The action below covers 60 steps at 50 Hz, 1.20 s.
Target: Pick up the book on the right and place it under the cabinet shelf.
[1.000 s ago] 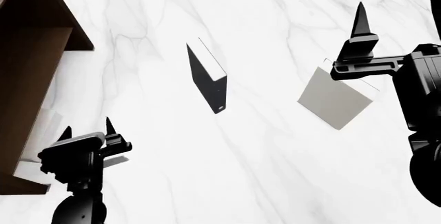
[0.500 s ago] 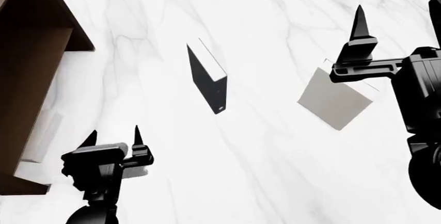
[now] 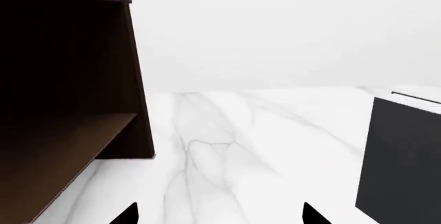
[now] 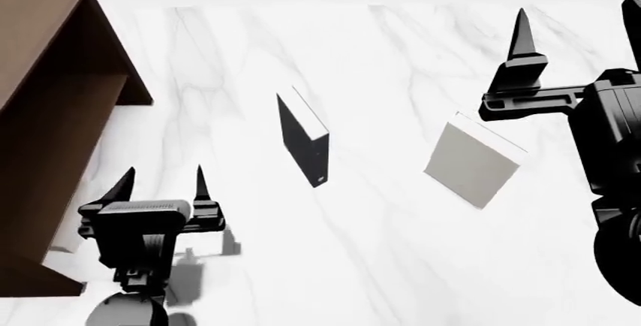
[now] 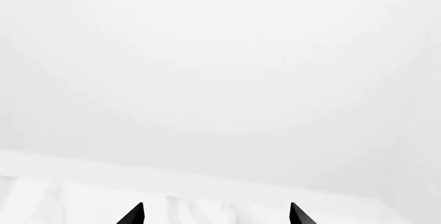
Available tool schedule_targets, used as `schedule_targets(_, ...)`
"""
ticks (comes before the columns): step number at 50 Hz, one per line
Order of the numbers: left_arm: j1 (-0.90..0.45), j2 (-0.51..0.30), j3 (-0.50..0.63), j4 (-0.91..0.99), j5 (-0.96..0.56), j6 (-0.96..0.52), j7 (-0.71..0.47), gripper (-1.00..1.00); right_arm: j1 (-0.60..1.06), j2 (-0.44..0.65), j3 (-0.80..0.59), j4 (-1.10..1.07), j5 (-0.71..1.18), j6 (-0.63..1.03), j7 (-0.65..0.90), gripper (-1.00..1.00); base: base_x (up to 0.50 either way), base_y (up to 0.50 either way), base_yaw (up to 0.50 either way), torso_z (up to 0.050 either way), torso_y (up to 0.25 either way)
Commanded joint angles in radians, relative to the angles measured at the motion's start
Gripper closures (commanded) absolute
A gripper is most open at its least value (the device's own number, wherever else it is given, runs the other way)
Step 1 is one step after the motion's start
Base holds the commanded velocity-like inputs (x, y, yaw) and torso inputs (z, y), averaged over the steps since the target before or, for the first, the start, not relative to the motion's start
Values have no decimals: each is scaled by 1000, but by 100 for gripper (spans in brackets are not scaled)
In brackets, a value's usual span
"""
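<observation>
The pale whitish book (image 4: 470, 162) is on the white marble table at the right of the head view, with a thin white page edge along its far side. My right gripper (image 4: 578, 22) is open and empty, beyond and to the right of it, not touching; its wrist view shows only the gripper (image 5: 215, 214), table and white background. The dark brown cabinet (image 4: 45, 40) stands at the left, and its shelf board (image 3: 69, 146) shows in the left wrist view. My left gripper (image 4: 162, 183) is open and empty beside the cabinet, and its wrist view also shows it (image 3: 219, 216).
A black book (image 4: 303, 142) stands upright between the cabinet and the pale book; it also shows in the left wrist view (image 3: 403, 167). The marble table's (image 4: 380, 266) far edge runs along the top of the head view.
My left gripper has moved right and away from me, alongside the cabinet. The head view has tilted, so cabinet and books sit lower in it. The right gripper holds its place.
</observation>
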Motion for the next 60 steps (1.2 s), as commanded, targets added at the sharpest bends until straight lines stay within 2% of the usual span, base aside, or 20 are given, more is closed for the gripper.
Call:
schedule_targets(1, 2, -14, 15, 80, 4, -36, -15, -100, -4, 1, 3, 0, -1, 0, -1, -100, 0, 0, 0, 0, 154)
schedule_targets(30, 6, -50, 64, 269, 13, -126, -25, -100, -22, 11, 10, -8, -5, -15, 4, -100, 0, 0, 0, 0, 148)
schedule_targets(60, -52, -90, 60, 448, -24, -269, -39, -100, -19, 9, 23, -19, 1, -3, 5, -100, 0, 0, 0, 0, 148)
